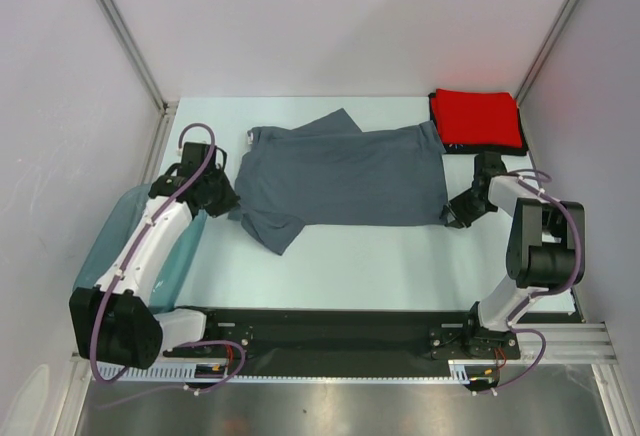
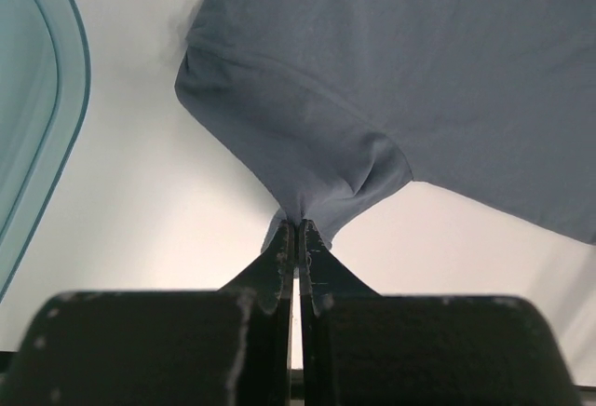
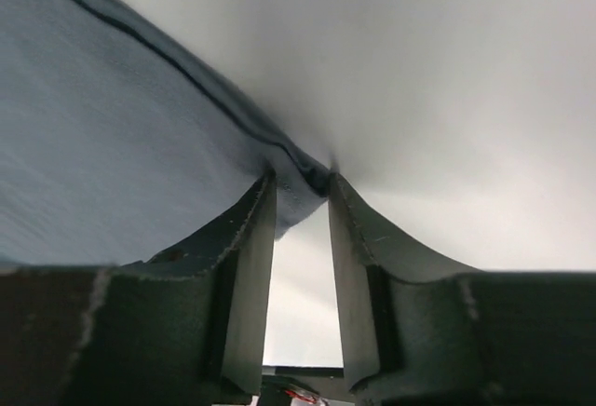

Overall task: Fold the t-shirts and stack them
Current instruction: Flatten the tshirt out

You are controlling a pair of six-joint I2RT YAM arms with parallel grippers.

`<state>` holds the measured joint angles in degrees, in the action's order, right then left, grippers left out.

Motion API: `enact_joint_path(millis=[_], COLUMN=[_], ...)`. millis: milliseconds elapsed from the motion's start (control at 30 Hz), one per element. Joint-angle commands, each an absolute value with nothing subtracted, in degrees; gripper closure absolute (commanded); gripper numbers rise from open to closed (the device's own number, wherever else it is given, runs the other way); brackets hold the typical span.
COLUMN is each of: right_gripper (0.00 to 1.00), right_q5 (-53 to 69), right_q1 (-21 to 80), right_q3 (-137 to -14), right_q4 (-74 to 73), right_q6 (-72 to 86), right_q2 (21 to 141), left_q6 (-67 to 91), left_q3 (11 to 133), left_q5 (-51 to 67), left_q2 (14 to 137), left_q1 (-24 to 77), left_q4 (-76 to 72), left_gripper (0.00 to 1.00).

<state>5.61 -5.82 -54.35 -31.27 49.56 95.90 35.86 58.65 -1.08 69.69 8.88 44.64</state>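
Although two shirts already sit finished, the third has no fold in it at all. At the far right corner of the pale table [image 1: 380,256], a bright red cloth t-shirt folded into a rectangle [image 1: 477,116] lies on top of a black folded t-shirt [image 1: 505,146], of which only a thin edge shows along the near side. Across the middle of the table, nearer the far edge, the plain slate blue-grey short-sleeved t-shirt [image 1: 350,181] lies spread out flat. Its collar is toward the left edge and its hem toward the right edge.

The left jaws are clenched tight on a pinch of this shirt at its left end, by the near sleeve, and the cloth is drawn into a peak there. The right jaws stand partly apart with the near hem corner between their tips; no firm pinch shows there. A translucent teal plastic tub [image 1: 108,228] sits at the left edge, under the left arm, and plays no part.

By my reading the work is about two thirds done. The grey shirt is being taken at both ends for its first fold. It then needs folding down to a rectangle and setting onto the red-and-black pile.
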Motion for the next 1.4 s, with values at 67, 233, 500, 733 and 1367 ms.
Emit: enact_joint_path(millis=[67,233,500,733,1367], right_gripper=[0.79,1.0,1.0,1.0,1.0], right_q5=[4.0,5.2,7.6,6.3,12.2], right_q1=[-5.1,-5.0,-2.7,-0.2,1.7], right_q3=[-53.5,-54.3,-66.5,-79.8,-98.2], right_q4=[-29.5,-30.9,-41.2,-48.0,-57.4], right_q6=[50.8,48.6,38.4,32.5,21.8], right_q2=[100.3,97.7,89.3,79.9,52.8], left_q6=[34.5,33.7,30.9,29.2,18.3], left_q3=[62.4,65.9,85.1,105.6,129.2], left_q5=[-1.1,-2.9,-10.7,-13.4,-18.5], left_q2=[70.1,70.1,76.3,83.8,76.1], left_q1=[9.2,9.1,8.2,6.3,5.7], left_q4=[43.2,42.9,42.8,41.9,17.4], left_gripper=[1.0,1.0,1.0,1.0,1.0])
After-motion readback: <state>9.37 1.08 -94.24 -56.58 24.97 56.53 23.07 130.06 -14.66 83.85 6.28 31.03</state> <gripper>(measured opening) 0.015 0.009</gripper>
